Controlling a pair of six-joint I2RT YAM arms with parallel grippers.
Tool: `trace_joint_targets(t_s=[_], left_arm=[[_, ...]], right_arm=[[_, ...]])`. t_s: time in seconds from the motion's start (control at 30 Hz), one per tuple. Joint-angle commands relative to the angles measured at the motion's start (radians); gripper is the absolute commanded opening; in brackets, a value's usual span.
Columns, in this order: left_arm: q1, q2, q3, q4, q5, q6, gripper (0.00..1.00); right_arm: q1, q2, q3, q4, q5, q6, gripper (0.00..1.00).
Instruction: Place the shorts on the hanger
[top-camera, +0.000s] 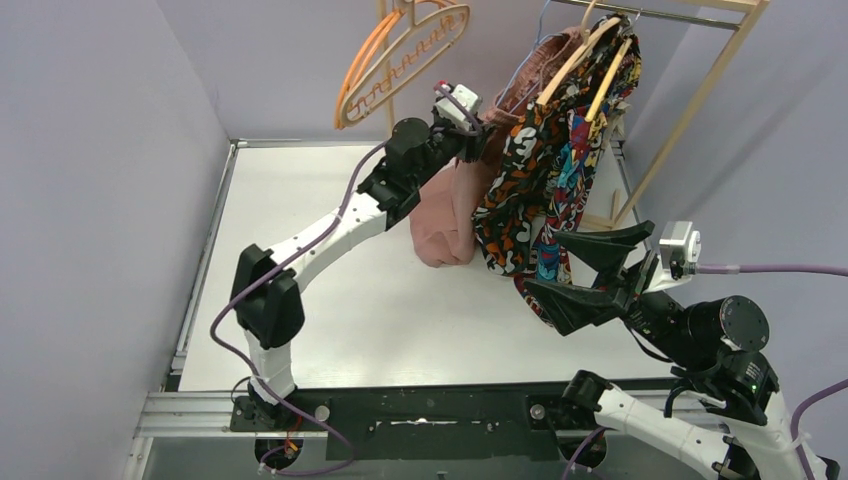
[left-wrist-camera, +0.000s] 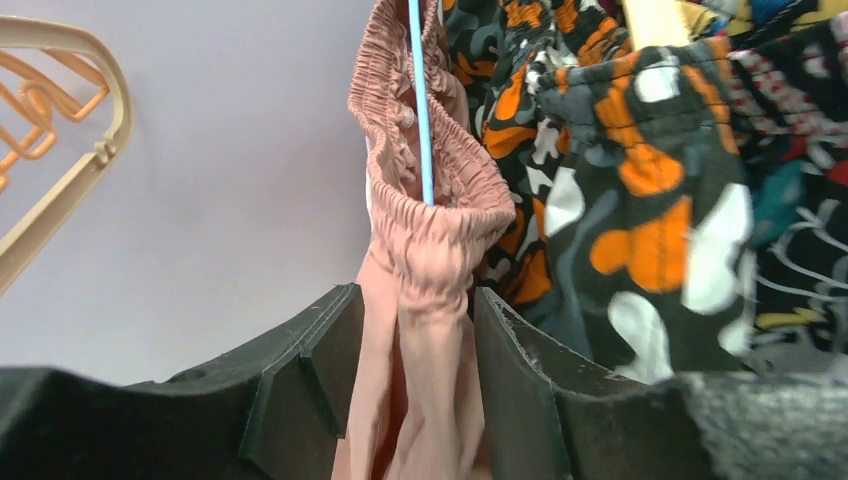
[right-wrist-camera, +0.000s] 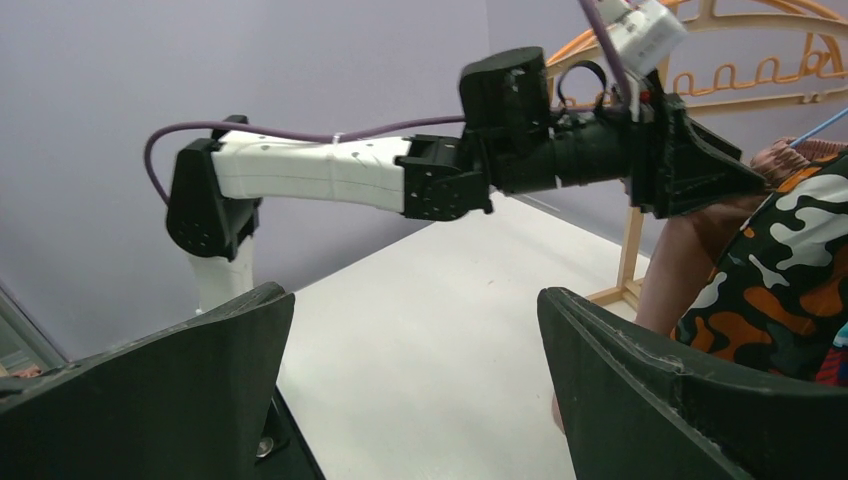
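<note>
Left gripper (left-wrist-camera: 417, 300) flanked the shorts (left-wrist-camera: 430, 250), jaws part-spread, hold impossible to tell; hanger (left-wrist-camera: 422, 100) entered their waistband; right gripper (right-wrist-camera: 412, 295) gaped wide, empty.

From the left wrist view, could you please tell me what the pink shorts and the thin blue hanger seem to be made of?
The shorts look like soft matte fabric, possibly cotton: the waistband is gathered and the cloth hangs in limp folds. The hanger looks like thin wire with a smooth light-blue coating, probably metal: it is slender, straight and evenly coloured.
</note>
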Motion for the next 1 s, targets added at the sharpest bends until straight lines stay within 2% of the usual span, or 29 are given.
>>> trace_joint_targets(t_s=[0.0,0.37,0.5,0.7,0.97], left_arm=[[-0.007,-0.222,-0.129,0.114,0.008,-0.076,0.48],[-0.007,-0.662,-0.547,0.004,-0.116,-0.219,0.69],[-0.007,-0.792,-0.588,-0.120,-0.151,-0.231,0.76],[-0.005,-0.916,-0.594,-0.302,-0.208,-0.259,0.78],[-0.004,-1.021,-0.595,-0.527,-0.240,-0.324,0.80]], right_arm=[[-0.007,-0.013,-0.014,0.025,0.041,0.011,0.98],[-0.007,0.019,-0.035,-0.083,0.180,0.072,0.98],[-0.008,0.024,-0.069,-0.074,0.184,0.078,0.98],[-0.009,0.077,-0.060,-0.145,0.285,0.109,0.97],[-0.008,0.191,0.019,-0.283,0.538,0.332,0.97]])
